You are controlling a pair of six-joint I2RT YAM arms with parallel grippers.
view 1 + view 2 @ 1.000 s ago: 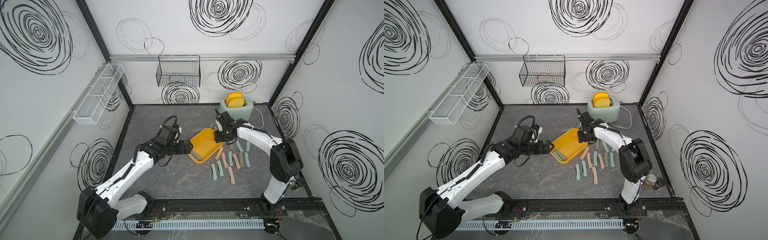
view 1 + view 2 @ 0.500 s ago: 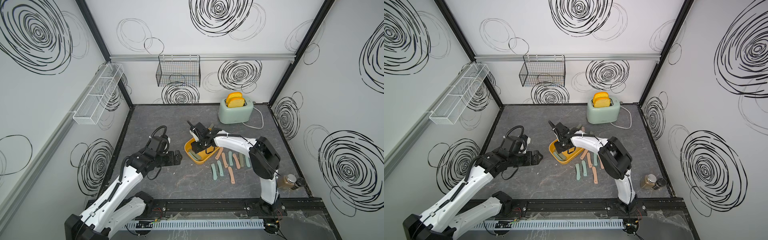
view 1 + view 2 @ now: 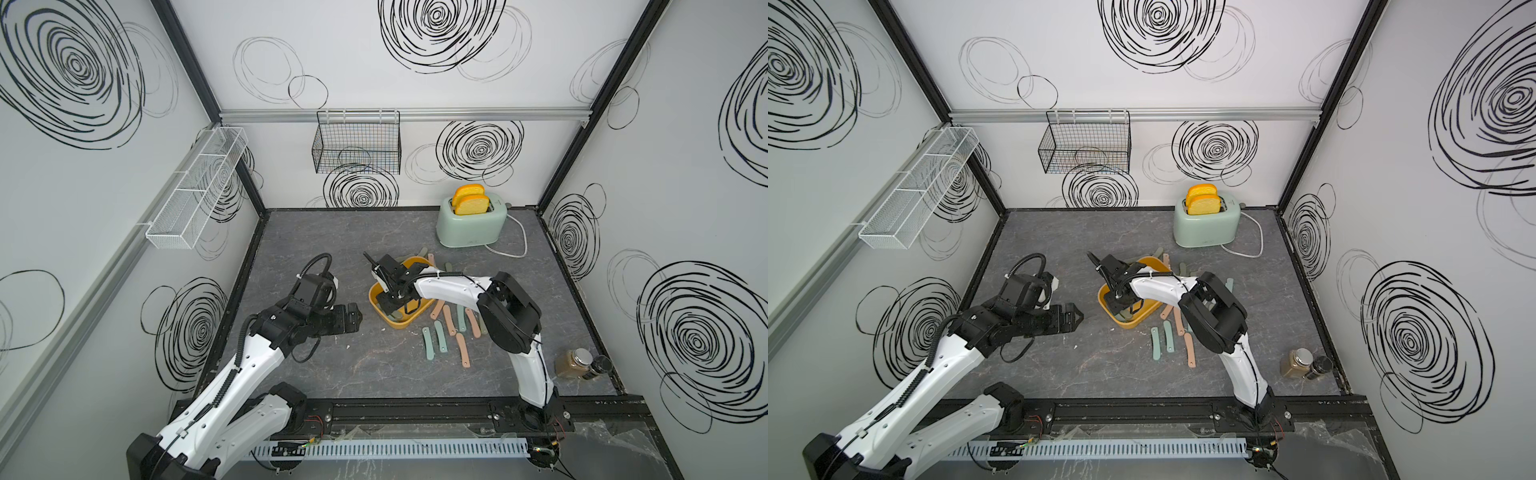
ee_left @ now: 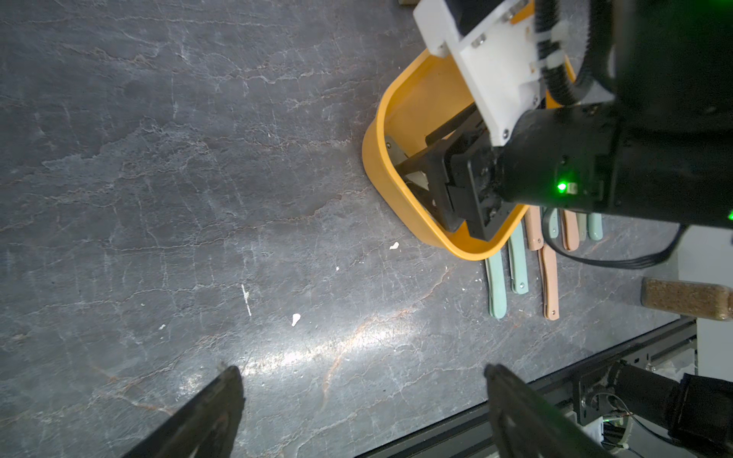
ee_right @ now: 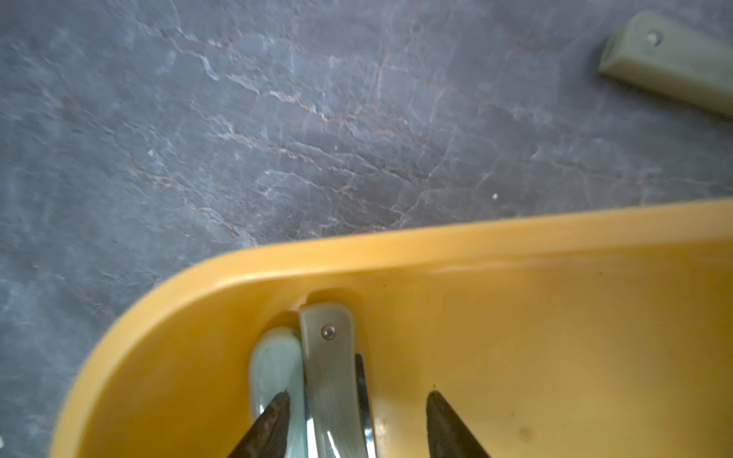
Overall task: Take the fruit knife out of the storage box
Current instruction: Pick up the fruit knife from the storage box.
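Observation:
The mustard-yellow storage box (image 3: 375, 300) (image 3: 1105, 308) sits mid-table. Inside it, a folded grey-green fruit knife (image 5: 327, 365) leans against a corner, with a pale mint one (image 5: 273, 357) beside it. My right gripper (image 3: 390, 308) (image 3: 1116, 307) (image 5: 357, 393) reaches down into the box, open. Its jaws straddle the grey-green knife: one tip lies over the mint knife, the other stands clear of the handle. My left gripper (image 3: 356, 320) (image 3: 1078, 318) (image 4: 361, 369) hangs open and empty over bare table, left of the box (image 4: 377, 158).
Several pink and green folded knives (image 3: 444, 328) lie on the table right of the box. A mint toaster (image 3: 471, 226) with toast stands at the back. Two jars (image 3: 575, 363) sit front right. A black wire basket (image 3: 357, 147) and a white mesh rack (image 3: 195, 195) hang on the walls.
A second ago my left gripper was at the box's rim and my right at its far edge. The left has drawn back; the right has come down inside the box.

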